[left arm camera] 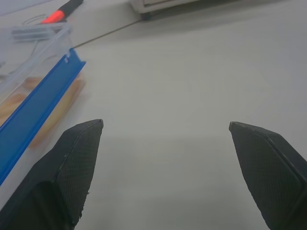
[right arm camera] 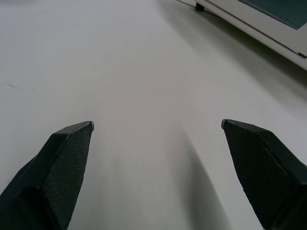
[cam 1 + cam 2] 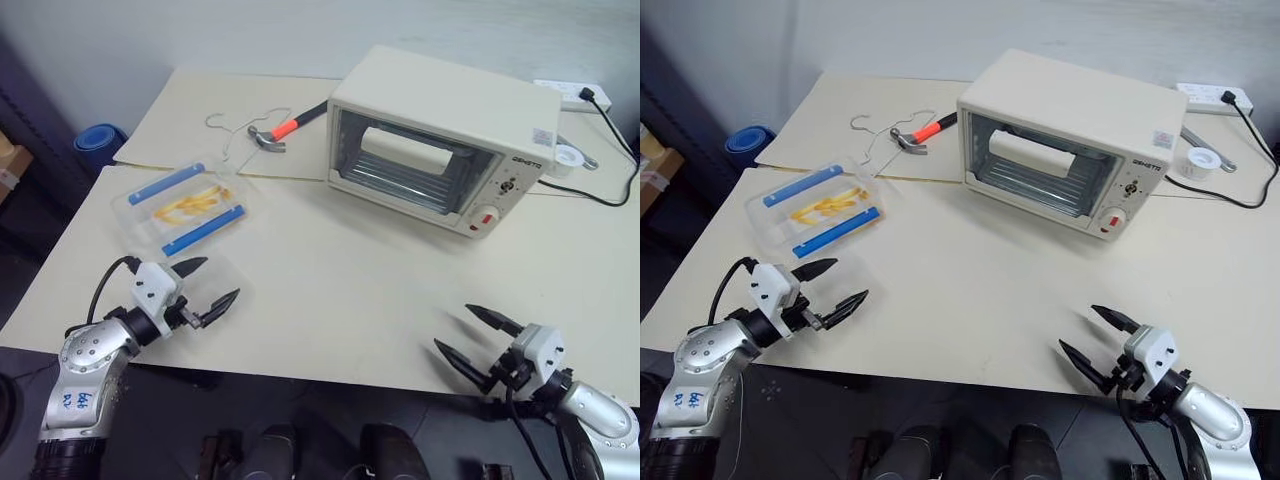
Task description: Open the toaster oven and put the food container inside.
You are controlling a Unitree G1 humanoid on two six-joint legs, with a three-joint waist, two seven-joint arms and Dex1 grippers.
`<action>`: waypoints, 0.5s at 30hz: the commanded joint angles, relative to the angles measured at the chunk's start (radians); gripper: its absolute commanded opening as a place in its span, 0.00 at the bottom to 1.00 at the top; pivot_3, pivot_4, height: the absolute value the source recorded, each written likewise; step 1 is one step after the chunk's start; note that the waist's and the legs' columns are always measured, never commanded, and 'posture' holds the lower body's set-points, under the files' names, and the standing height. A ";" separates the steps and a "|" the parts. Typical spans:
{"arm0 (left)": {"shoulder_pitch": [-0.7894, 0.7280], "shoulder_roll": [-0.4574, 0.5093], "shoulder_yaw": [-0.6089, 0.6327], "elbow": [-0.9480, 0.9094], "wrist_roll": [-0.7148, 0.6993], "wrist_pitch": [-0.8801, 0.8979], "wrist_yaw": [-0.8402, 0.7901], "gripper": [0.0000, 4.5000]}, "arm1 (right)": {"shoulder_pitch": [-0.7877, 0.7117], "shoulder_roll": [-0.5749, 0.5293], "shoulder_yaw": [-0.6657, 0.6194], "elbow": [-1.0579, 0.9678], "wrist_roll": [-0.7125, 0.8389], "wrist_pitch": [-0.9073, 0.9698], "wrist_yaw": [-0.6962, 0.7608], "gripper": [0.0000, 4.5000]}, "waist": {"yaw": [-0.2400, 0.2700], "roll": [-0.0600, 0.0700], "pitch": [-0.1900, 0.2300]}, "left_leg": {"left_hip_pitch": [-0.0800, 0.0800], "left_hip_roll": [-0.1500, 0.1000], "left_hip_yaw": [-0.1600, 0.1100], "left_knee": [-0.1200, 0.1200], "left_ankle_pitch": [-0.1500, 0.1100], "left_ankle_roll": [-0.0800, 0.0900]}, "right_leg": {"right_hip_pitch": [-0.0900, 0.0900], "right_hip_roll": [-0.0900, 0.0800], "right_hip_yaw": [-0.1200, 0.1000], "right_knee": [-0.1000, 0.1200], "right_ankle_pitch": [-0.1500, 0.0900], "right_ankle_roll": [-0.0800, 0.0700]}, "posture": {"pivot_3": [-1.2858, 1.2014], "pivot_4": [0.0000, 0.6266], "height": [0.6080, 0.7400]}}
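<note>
The left gripper point(image 3: 205, 287) hung just above the table's point(image 3: 340, 290) near left edge with its two black fingers spread wide and nothing between them. Just beyond its fingertips lay the food container point(image 3: 188, 209), flat on the table towards the left edge, its two blue clips point(image 3: 203, 230) running along the long sides and yellow fry-like food showing through the clear lid. The right gripper point(image 3: 473, 338) hovered over the near right edge, its fingers likewise parted and empty, well apart from anything.

Farther back, towards the far right corner, stood the toaster oven point(image 3: 440, 135), its glass door point(image 3: 410, 160) shut and the handle point(image 3: 402, 149) lying across the upper part of the glass. A hammer point(image 3: 285, 130) with an orange grip and a bent wire hanger point(image 3: 232, 125) lay beside the oven's left side; a black cable point(image 3: 615, 150) trailed behind it on the right.

The container looked light, thin-walled and a little flexible, probably slippery on its smooth lid, so a pinch across the short width, over the clipped long edges, seemed the firmest hold, kept level so the food stays put. The oven door was likely stiffer and hinged low, though the hinge could not be made out clearly; its handle seemed the place to hook and pull down, and the light oven might slide if tugged hard.
</note>
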 commanded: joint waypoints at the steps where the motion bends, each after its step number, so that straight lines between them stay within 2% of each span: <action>1: -0.003 0.014 0.030 -0.036 -0.072 0.056 -0.031 1.00 | -0.035 0.023 0.011 -0.090 0.040 0.046 -0.045 0.99 | -0.002 0.000 0.000 | 0.001 0.001 0.001 0.000 0.000 0.000 | 0.000 0.001 0.001 0.000 0.000 0.000 | 0.52 0.24 1.00; 4: -0.008 0.044 0.082 -0.100 -0.250 0.199 -0.103 1.00 | -0.142 0.022 0.034 -0.170 0.061 0.190 -0.133 0.99 | -0.008 0.000 0.000 | 0.001 0.006 0.004 0.001 -0.001 -0.002 | -0.001 0.005 0.006 -0.001 0.000 0.000 | 0.52 0.24 1.00; 6: -0.039 0.089 0.122 -0.140 -0.370 0.312 -0.137 1.00 | -0.293 0.013 0.049 -0.213 0.097 0.354 -0.228 0.99 | -0.020 -0.001 0.001 | 0.001 0.008 0.005 0.001 -0.002 -0.003 | -0.002 0.007 0.008 -0.001 0.000 0.000 | 0.52 0.24 1.00; 9: -0.089 0.123 0.142 -0.168 -0.439 0.383 -0.142 1.00 | -0.474 0.016 0.059 -0.218 0.126 0.534 -0.328 0.99 | -0.020 0.000 0.001 | -0.003 0.011 0.005 0.005 -0.003 -0.006 | -0.006 0.011 0.014 0.001 0.000 0.000 | 0.52 0.24 1.00; 15: -0.167 0.118 0.134 -0.224 -0.500 0.465 -0.103 1.00 | -0.725 0.051 0.100 -0.093 0.066 0.617 -0.407 0.99 | -0.020 0.000 0.001 | -0.008 0.010 0.005 0.003 -0.004 -0.007 | -0.015 0.012 0.018 0.006 -0.001 -0.003 | 0.52 0.24 1.00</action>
